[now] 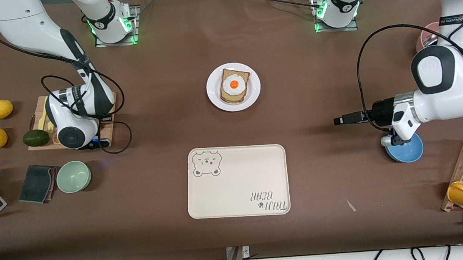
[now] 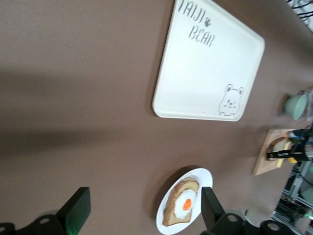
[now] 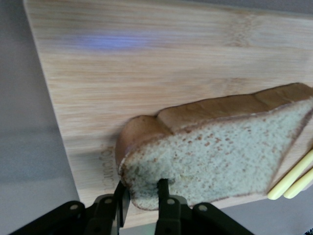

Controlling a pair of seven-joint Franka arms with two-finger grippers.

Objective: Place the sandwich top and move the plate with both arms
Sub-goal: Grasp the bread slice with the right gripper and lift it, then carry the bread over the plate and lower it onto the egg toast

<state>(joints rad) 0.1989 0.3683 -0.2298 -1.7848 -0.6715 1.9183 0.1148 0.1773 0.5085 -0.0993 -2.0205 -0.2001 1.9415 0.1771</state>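
Even overhead light, soft shadows

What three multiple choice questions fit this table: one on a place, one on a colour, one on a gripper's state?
1. The round flat white plate lies: A on the cream rectangular tray; B farther from the front camera than that tray; C on the wooden board.
2. The round bowl under the left gripper is: A green; B red; C blue.
3. The right gripper is: A closing on the plain speckled bread slice; B open over the tray; C holding the plate.
B: the plate shows above the tray in the front view. C: the bowl below it is blue. A: its fingers are closing on the slice's edge on the board.
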